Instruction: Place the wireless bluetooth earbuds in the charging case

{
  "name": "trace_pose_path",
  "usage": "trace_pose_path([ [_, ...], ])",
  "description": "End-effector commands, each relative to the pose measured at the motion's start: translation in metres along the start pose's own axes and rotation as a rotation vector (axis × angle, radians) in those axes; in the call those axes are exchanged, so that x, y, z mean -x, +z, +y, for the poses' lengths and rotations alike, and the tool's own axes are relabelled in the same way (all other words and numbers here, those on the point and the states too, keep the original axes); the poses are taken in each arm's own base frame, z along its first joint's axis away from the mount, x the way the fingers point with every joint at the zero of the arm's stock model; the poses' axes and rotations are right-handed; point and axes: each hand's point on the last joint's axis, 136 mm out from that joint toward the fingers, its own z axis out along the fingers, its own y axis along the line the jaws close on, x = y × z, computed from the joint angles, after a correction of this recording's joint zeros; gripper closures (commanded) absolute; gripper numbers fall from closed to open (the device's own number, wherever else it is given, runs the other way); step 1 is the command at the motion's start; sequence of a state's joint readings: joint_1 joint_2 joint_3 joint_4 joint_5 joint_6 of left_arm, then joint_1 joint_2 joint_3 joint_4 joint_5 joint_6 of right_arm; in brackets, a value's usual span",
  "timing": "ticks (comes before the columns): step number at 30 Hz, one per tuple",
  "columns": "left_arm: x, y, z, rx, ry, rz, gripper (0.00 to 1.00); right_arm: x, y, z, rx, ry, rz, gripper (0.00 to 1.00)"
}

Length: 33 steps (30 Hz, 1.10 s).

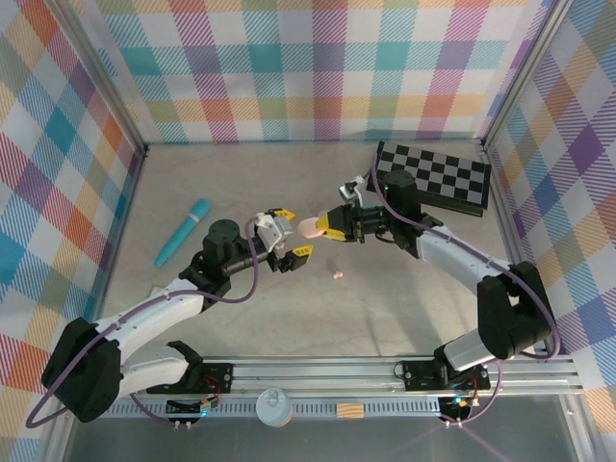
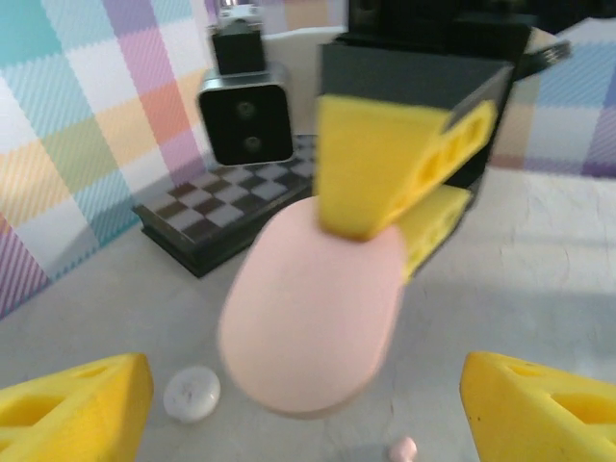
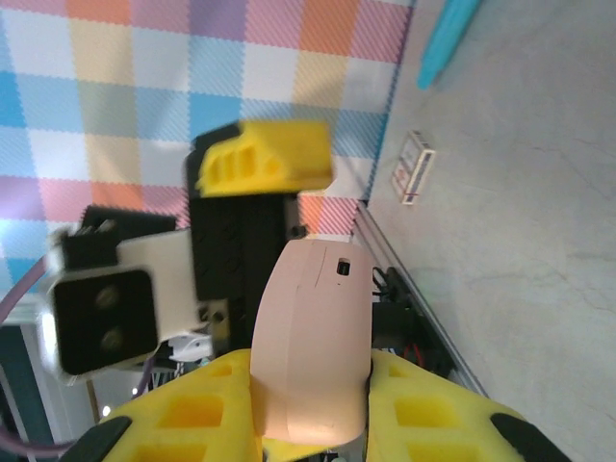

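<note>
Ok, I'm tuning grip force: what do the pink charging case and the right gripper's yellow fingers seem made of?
The pink charging case looks like hard matte plastic: smooth, evenly coloured shell, no glare. On the right gripper, the fingers are yellow, matte, with open cells: probably printed plastic or soft rubber; the look leaves it open.
</note>
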State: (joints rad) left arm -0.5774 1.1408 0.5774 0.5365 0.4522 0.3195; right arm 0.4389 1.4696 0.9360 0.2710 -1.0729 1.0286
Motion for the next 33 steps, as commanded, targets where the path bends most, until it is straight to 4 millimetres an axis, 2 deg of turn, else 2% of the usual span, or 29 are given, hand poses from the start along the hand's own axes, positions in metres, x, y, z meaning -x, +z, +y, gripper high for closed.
trace_pose_path([
  [1,0.051,-0.004,0.001,-0.043,0.004,-0.255,0.17,-0.004,-0.008,0.031,0.086,-0.056,0.025,0.84],
  [4,0.055,-0.004,0.001,-0.067,-0.002,-0.34,0.16,-0.003,-0.012,0.041,0.123,-0.061,0.027,0.84],
  [9,0.058,-0.002,0.0,-0.122,0.003,-0.433,0.18,-0.004,-0.017,0.047,0.143,-0.042,0.032,0.87],
  [16,0.063,0.003,-0.009,-0.201,0.03,-0.435,0.24,-0.001,-0.019,0.057,0.173,-0.056,0.01,0.88],
  [22,0.067,0.002,-0.012,-0.225,0.034,-0.443,0.38,0.002,-0.019,0.058,0.19,-0.035,-0.007,0.9],
  [33,0.083,0.002,-0.012,-0.251,0.042,-0.473,0.41,0.01,-0.019,0.062,0.24,0.009,-0.034,0.93],
])
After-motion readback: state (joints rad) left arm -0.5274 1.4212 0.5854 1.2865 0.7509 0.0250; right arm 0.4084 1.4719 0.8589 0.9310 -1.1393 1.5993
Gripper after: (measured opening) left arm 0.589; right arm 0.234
